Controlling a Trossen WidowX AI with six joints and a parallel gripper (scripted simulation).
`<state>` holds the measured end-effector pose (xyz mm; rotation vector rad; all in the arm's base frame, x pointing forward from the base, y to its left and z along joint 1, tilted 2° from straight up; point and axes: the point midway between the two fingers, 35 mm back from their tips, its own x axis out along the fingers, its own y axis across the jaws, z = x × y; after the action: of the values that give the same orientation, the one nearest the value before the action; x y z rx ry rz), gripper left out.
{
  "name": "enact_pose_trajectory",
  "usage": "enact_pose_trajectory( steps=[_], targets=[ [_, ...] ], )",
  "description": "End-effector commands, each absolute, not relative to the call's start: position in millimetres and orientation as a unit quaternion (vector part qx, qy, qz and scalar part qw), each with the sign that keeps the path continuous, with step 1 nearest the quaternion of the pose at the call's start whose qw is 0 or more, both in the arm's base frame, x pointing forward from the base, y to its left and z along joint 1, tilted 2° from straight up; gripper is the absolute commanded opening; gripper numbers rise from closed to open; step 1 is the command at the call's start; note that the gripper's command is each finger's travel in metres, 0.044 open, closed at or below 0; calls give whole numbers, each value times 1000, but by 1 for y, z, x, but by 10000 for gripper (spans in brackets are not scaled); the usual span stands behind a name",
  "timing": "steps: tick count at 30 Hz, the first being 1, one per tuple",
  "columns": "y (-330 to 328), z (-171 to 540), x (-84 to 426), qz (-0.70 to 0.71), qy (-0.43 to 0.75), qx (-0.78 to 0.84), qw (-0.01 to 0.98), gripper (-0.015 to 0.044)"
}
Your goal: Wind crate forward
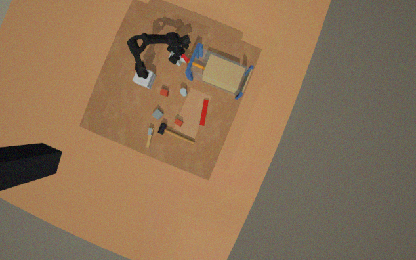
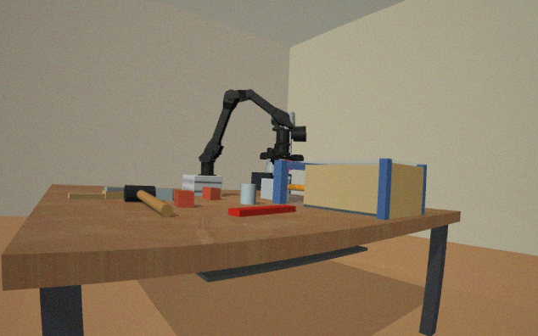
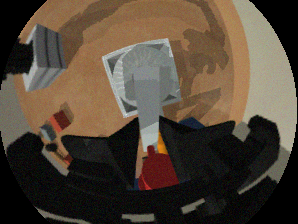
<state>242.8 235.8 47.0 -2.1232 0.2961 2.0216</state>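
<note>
The tan crate (image 1: 224,73) (image 2: 341,188) sits flat in the clear-panelled cubby, with a gap between its front and the blue frame (image 1: 190,73) (image 2: 280,182). The orange strap (image 1: 197,65) (image 2: 296,187) spans that gap. The grey winch (image 3: 172,90) stands outside the mouth. The handle's grey crank arm (image 3: 147,100) lies over the winch top; its key and the hole are hidden. Its red knob (image 1: 185,58) (image 3: 159,172) is at the arm's frame-side end. My gripper (image 3: 148,119) is shut on this red knob, fingers close on both sides.
A grey cylinder (image 1: 183,92) (image 2: 248,193), two red cubes (image 1: 164,92) (image 1: 178,122), a grey block (image 1: 157,114), a red bar (image 1: 204,112) (image 2: 262,210), a black-headed mallet (image 1: 162,129) (image 2: 140,193) and a small hammer (image 1: 149,139) lie on the bench.
</note>
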Motion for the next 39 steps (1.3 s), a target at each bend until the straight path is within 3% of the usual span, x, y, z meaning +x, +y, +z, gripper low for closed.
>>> enact_pose_trajectory(
  steps=[1,4,39],
  targets=[
    [238,47,243,684,96,-716,102,71],
    [238,47,243,684,96,-716,102,0],
    [233,51,235,640,127,-748,123,0]
  ],
)
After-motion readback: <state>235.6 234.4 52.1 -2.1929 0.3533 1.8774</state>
